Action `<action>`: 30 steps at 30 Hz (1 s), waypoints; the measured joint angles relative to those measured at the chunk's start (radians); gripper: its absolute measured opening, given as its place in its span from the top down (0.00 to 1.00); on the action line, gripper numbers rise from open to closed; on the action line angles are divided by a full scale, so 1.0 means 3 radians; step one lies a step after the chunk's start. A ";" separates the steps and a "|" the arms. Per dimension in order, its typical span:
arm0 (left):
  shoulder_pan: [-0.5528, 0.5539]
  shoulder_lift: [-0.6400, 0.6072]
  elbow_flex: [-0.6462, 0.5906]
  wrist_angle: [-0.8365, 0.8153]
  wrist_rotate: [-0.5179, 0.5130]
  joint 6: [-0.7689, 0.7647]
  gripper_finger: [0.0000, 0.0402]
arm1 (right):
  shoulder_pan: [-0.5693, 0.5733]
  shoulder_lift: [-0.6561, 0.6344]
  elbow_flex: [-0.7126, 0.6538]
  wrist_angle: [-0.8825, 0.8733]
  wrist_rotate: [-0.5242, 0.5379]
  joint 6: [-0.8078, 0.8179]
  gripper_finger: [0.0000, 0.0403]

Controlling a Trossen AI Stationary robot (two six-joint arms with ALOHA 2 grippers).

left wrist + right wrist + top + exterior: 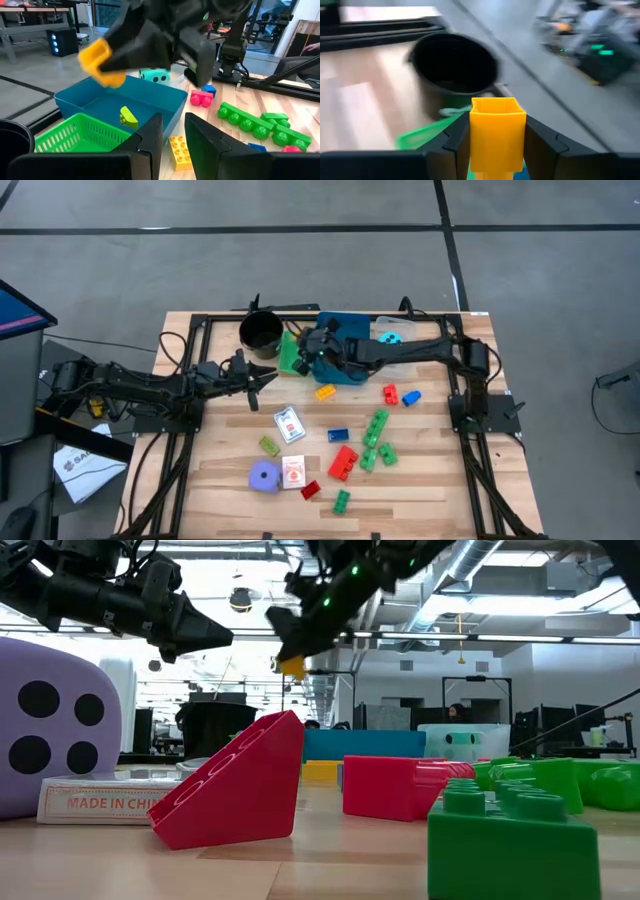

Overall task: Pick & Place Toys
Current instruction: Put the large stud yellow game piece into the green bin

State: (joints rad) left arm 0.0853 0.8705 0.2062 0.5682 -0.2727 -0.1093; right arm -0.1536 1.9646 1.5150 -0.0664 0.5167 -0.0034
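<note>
High view, looking straight down: the wooden table [420,480] fills the centre of the frame, with the blue tray [345,370] at upper centre, the green tray [290,352] touching its left side and the black cup [261,332] further left. The right arm reaches in from the right edge, and the right gripper [318,348] hangs over the seam between the two trays. Its fingers are closed on a yellow brick [496,131], seen squarely between them in the right wrist view, with the cup and a corner of the green tray ahead. The left gripper [262,379] waits at centre left, just left of the trays, jaws narrowly parted and holding nothing.

Step in hand, as judged: carrying a brick to a tray, before release. The next move calls for settling over one compartment, since the gripper sits on the boundary, then opening.

Unsorted toys lie across the lower half: the purple die [264,477] at lower left, two white card packs [289,424], a red brick [343,463], green bricks [376,427], and a second yellow brick [325,392] just below the blue tray.
</note>
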 joint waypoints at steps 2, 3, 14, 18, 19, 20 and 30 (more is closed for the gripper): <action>0.0000 -0.0001 0.0000 0.0001 0.0000 0.0025 0.81 | -0.0069 0.0115 0.0011 0.0254 -0.0287 0.0000 0.67; 0.0000 -0.0001 0.0000 0.0001 -0.0001 0.0066 0.81 | -0.0103 0.0149 0.0010 0.0266 -0.0399 0.0008 0.67; -0.0024 -0.0629 0.0001 -0.0823 0.0057 0.0159 0.81 | -0.0261 0.0306 0.0001 0.0360 -0.0774 0.0094 0.67; -0.0102 -0.1310 0.0001 -0.1461 0.0256 0.0028 0.81 | -0.0256 0.0267 0.0006 0.0378 -0.0776 0.0071 0.67; -0.0118 -0.1475 0.0001 -0.1599 0.0311 -0.0011 0.81 | -0.0258 0.0267 0.0006 0.0378 -0.0776 0.0069 0.67; -0.0132 -0.1605 0.0001 -0.1721 0.0341 -0.0059 0.81 | -0.0261 0.0267 0.0006 0.0382 -0.0776 0.0071 0.67; -0.0156 -0.1919 0.0000 -0.2133 0.0279 -0.0160 0.81 | -0.0241 0.0282 0.0006 0.0331 -0.0943 0.0177 0.67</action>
State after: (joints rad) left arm 0.0383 0.2949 0.2062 -0.0717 -0.1889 -0.1574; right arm -0.2259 2.0491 1.5169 0.0329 0.2338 0.0498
